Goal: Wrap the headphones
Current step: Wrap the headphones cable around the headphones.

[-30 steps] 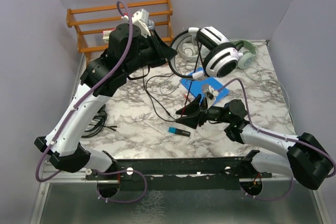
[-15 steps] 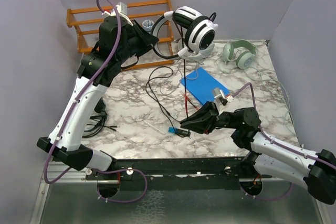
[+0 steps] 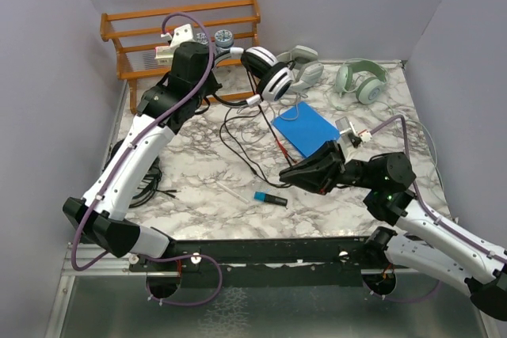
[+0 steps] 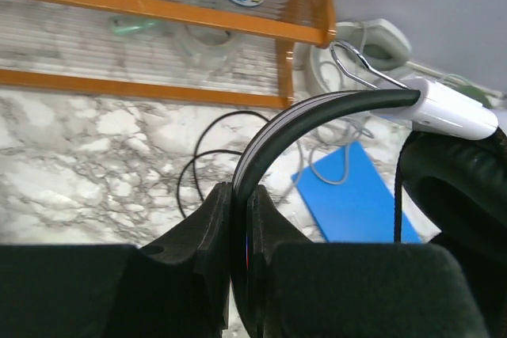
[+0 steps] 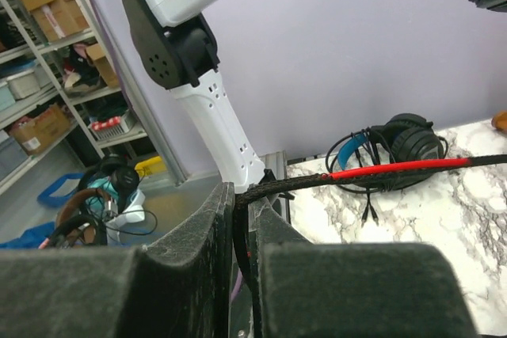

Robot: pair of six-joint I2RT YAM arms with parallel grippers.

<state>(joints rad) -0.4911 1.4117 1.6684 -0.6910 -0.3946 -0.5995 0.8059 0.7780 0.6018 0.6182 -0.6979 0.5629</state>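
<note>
The white-and-black headphones (image 3: 272, 80) hang above the back of the table, held by their dark headband (image 4: 317, 108). My left gripper (image 4: 240, 195) is shut on that band, close to the wooden rack. Their black braided cable with a red section (image 5: 396, 168) trails down over the marble. My right gripper (image 3: 290, 173) is shut on this cable (image 3: 279, 148) just in front of the blue pad. In the right wrist view the cable bends down between the two fingers (image 5: 214, 227).
A pale grey-white pair (image 3: 305, 65) and a greenish pair (image 3: 360, 81) lie at the back right. An all-black pair (image 5: 404, 144) rests at the table's left edge. The wooden rack (image 3: 182, 25), a blue pad (image 3: 309, 128) and a small blue-black stick (image 3: 269, 198) are nearby.
My left arm swung the headphones left, then lowered them near the rack. My right gripper closed on the cable and rose.
</note>
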